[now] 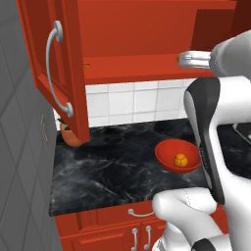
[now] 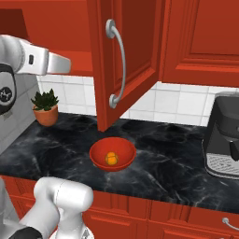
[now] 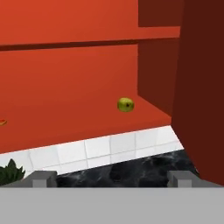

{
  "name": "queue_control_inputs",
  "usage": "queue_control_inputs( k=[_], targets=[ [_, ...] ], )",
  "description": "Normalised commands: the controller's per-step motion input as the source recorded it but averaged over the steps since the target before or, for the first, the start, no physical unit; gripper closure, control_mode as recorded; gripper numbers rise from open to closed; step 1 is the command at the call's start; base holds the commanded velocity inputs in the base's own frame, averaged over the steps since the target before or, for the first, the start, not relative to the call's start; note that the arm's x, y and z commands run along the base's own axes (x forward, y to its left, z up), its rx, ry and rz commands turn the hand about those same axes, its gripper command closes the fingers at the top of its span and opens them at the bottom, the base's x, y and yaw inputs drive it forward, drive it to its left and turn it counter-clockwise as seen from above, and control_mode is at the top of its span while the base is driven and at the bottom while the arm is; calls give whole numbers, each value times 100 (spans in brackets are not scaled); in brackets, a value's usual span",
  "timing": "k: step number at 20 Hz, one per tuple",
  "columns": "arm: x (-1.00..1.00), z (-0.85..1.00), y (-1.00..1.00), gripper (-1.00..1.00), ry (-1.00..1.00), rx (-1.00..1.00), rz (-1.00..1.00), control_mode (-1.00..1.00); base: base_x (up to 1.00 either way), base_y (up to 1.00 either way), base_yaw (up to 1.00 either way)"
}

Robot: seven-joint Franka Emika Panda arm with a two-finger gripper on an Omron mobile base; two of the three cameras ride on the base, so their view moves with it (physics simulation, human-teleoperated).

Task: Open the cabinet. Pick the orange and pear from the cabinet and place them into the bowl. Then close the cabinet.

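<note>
The kitchen has white wall tiles and a black marble tabletop (image 1: 112,162). Above it the cabinet (image 1: 147,39) stands open, its left door (image 1: 54,68) swung out over the potted plant (image 2: 45,108), so this first step is done. Right of the plant, the bowl (image 2: 112,154) sits on the tabletop below the cabinet, with the orange (image 2: 111,158) already inside. The pear (image 3: 125,104) lies still on the cabinet floor, near the right wall. Remaining, I judge: to fetch the pear and close the doors. The pincer (image 3: 111,177) is spread fully and empty, pointing at the cabinet and touching nothing.
</note>
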Motion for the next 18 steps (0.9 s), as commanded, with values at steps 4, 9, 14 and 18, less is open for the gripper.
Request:
queue_control_inputs(
  k=[4,9,14,18],
  targets=[
    [71,0,0,-100,3,0,0,-100,0,0,0],
    [72,-4,-1,-100,5,0,0,-100,0,0,0],
    [56,-13,-13,-100,10,0,0,-100,0,0,0],
    [50,-15,-26,-100,10,0,0,-100,0,0,0]
  ],
)
